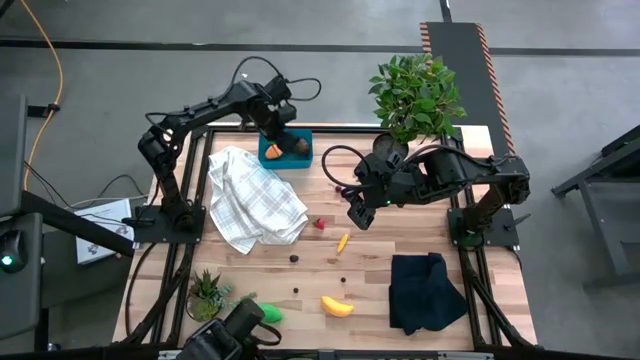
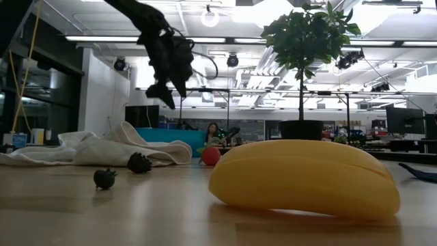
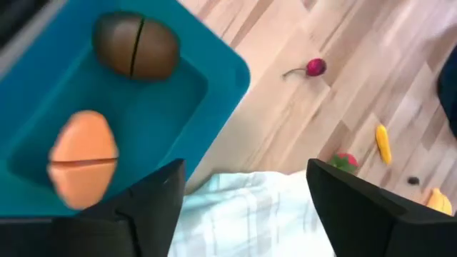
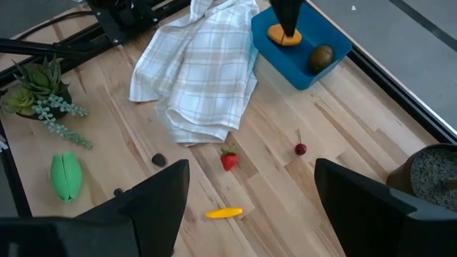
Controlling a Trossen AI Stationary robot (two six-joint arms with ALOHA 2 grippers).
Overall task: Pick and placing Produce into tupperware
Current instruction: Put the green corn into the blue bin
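The teal tupperware [image 1: 285, 150] stands at the table's far edge and holds an orange carrot piece [image 3: 82, 160] and a brown kiwi [image 3: 136, 46]. My left gripper [image 1: 278, 128] hovers above it, open and empty; it also shows in the left wrist view [image 3: 246, 207]. My right gripper [image 1: 358, 215] is open and empty above the table's middle. Below it lie a red strawberry [image 4: 228, 160], a small yellow piece [image 4: 223, 212] and a cherry [image 4: 300, 149]. A yellow banana [image 1: 337, 306], a green oval [image 1: 268, 313] and small dark berries [image 1: 294, 258] lie toward the near edge.
A white checked cloth [image 1: 250, 198] lies crumpled just left of the tupperware. A black folded cloth [image 1: 425, 290] lies at the near right. A small spiky potted plant [image 1: 207, 293] stands at the near left, and a leafy bush [image 1: 415, 95] at the far right.
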